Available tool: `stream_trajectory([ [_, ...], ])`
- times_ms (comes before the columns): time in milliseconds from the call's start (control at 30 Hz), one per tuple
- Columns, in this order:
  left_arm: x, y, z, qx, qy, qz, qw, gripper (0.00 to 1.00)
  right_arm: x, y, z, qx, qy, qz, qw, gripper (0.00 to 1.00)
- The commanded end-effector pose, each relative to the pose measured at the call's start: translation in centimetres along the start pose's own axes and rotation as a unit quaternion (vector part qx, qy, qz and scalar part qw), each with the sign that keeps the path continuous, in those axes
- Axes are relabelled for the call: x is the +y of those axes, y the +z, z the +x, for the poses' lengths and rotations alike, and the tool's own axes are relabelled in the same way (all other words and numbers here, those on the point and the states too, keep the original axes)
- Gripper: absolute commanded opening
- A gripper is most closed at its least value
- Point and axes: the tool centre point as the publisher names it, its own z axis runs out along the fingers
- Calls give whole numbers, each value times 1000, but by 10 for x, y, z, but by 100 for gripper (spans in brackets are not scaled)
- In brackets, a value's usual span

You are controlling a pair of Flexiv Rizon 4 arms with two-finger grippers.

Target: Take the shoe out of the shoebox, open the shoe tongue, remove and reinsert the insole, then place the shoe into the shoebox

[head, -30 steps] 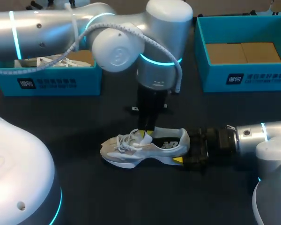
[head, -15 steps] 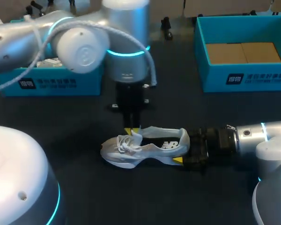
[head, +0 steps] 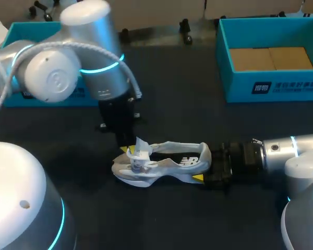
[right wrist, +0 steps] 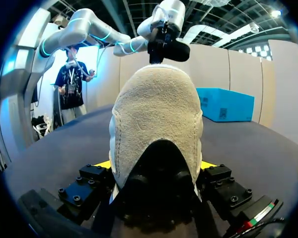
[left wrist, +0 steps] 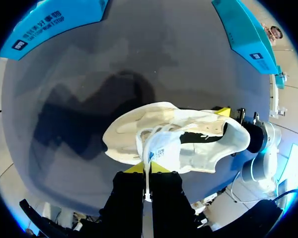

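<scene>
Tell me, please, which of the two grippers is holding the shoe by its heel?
The right gripper, entering from the right, clamps the heel; the left gripper pinches the tongue instead.

We're at our robotics test bench: two silver arms ringed with cyan light, the left arm (head: 55,78) and the right arm (head: 295,151), stand over a dark table (head: 161,224) bearing a white sneaker (head: 169,162) and two teal cartons, the left shoebox (head: 28,32) and the right shoebox (head: 271,88).

Shoe (head: 167,162) on the table (head: 172,104), midway; left shoebox (head: 21,32) and right shoebox (head: 271,86) behind it.
</scene>
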Motion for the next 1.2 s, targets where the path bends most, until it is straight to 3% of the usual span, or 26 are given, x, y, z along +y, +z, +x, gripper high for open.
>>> stream_trajectory([
  [33, -2, 12, -13, 116, -1, 1, 993, 0, 1, 1, 0, -1, 0, 3, 1000, 0],
  [267, -6, 29, -23, 84, 2, -2, 996, 0, 1, 1, 0, -1, 0, 3, 1000, 0],
  [433, -4, 27, -28, 74, 11, -6, 997, 2, 1, 1, 0, -1, 0, 3, 1000, 0],
  [533, 0, 17, -29, 76, 27, 1, 997, 42, 1, 1, 0, -1, 0, 3, 1000, 0],
  [667, 9, -8, -27, 83, 58, 17, 995, 71, 1, 1, 0, -1, 0, 3, 1000, 0],
  [733, 15, -22, -23, 89, 81, 30, 992, 77, 1, 1, 0, -1, 0, 3, 1000, 0],
  [967, 28, -63, 4, 106, 151, 62, 981, 76, 1, 1, 0, -1, 0, 3, 1000, 0],
  [1200, 35, -83, 41, 90, 219, 71, 969, 70, 1, 1, 0, -1, 0, 3, 1000, 0],
])
